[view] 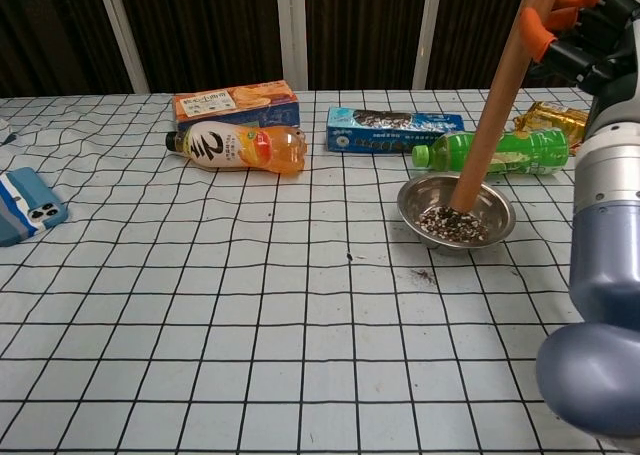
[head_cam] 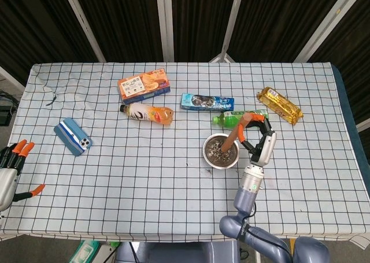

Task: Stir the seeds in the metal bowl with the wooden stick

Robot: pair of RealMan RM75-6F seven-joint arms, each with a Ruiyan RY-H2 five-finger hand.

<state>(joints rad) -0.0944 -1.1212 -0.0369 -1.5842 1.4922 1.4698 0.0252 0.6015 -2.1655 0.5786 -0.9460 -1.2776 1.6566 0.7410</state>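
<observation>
The metal bowl (head_cam: 220, 152) (view: 457, 211) holds dark and pale seeds and sits right of the table's middle. A wooden stick (head_cam: 235, 136) (view: 494, 93) slants down into it, its lower end among the seeds. My right hand (head_cam: 258, 137) (view: 588, 37), orange-tipped, grips the stick's upper end just right of the bowl. My left hand (head_cam: 10, 169) hangs off the table's left front edge, fingers apart, holding nothing. The chest view does not show it.
A green bottle (head_cam: 234, 119) (view: 495, 151) lies right behind the bowl. Farther back are a blue packet (head_cam: 207, 102), an orange bottle (head_cam: 147, 113), an orange box (head_cam: 144, 83) and a gold snack bag (head_cam: 280, 104). A blue phone (head_cam: 73, 136) lies left. Spilled seeds (view: 421, 273) dot the cloth.
</observation>
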